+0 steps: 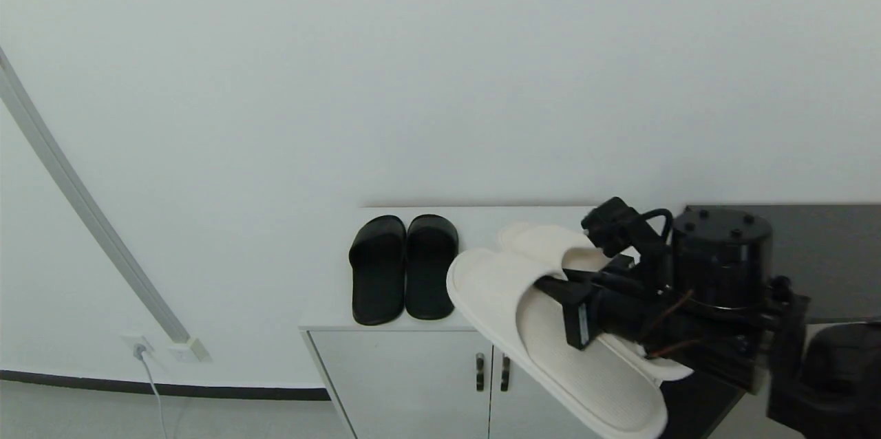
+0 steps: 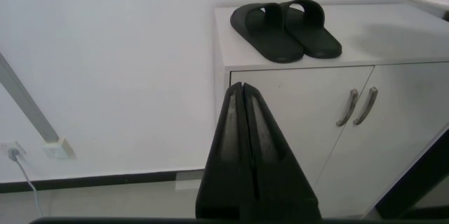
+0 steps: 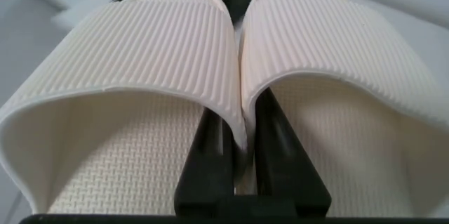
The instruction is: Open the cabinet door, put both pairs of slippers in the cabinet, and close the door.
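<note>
A white low cabinet [image 1: 406,384] stands against the wall with both doors shut; its two dark handles [image 1: 491,371] meet in the middle. A pair of black slippers [image 1: 402,270] lies side by side on its top at the left end, also seen in the left wrist view [image 2: 287,27]. My right gripper [image 3: 242,126] is shut on the pair of white slippers [image 1: 523,308], pinching their inner strap edges together; they hang tilted in front of the cabinet's right half. My left gripper [image 2: 243,94] is shut on nothing, off the cabinet's left front corner.
A dark tabletop [image 1: 833,253] adjoins the cabinet on the right. On the wall to the left, a grey slanted conduit [image 1: 82,205] runs down to a socket with a plugged cable [image 1: 141,349]. Bare floor lies left of the cabinet.
</note>
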Tool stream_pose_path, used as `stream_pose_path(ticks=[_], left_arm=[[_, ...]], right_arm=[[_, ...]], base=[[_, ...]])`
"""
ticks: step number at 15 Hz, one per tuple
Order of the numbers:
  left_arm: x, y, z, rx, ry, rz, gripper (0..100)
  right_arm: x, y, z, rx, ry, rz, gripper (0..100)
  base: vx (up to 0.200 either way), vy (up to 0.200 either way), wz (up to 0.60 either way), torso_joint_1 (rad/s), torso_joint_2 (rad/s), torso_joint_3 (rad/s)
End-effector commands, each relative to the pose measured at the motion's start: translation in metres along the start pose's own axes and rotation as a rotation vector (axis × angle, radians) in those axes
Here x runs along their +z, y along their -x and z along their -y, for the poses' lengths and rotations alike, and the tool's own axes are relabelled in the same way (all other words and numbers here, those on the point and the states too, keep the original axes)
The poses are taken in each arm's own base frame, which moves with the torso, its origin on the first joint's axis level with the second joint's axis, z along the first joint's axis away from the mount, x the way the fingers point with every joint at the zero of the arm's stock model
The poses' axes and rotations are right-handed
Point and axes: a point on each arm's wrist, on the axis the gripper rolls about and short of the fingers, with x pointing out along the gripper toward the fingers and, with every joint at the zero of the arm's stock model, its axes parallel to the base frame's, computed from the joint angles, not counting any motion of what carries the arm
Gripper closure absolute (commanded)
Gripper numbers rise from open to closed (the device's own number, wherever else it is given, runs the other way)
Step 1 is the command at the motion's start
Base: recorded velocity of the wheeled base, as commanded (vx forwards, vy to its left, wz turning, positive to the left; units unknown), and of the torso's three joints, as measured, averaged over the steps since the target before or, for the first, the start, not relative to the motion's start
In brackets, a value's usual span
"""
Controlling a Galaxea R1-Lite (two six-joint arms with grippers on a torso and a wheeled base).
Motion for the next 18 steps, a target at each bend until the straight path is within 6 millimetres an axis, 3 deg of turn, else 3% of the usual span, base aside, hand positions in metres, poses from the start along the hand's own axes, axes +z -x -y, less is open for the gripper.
stream_pose_path(ticks=[1,3,11,16,18], left_arm=[[0.0,0.0,0.0,0.0,0.0,-0.001,100],[0.0,0.0,0.0,0.0,0.002,-0.001,100],[0.0,0.0,0.0,0.0,0.002,-0.001,100],[0.0,0.0,0.0,-0.001,0.002,-0.001,100],[0.0,0.0,0.0,-0.001,0.002,-0.001,100]], right_arm=[[0.004,0.072,-0.004,0.223,-0.002,-0.008,100],[0.001,0.081,-0.006,0.278,-0.013,-0.073,100],[-0.004,0.081,-0.006,0.28,-0.009,-0.089,100],[-0.008,0.082,-0.006,0.284,-0.01,-0.102,100],[-0.011,0.082,-0.007,0.287,0.014,-0.109,100]], base=[[0.0,0.0,0.0,0.0,0.0,0.0],[0.0,0.0,0.0,0.0,0.0,0.0],[0.0,0.0,0.0,0.0,0.0,0.0],[-0.2,0.0,0.0,0.008,0.0,0.002],[0.0,0.0,0.0,0.0,0.0,0.0]])
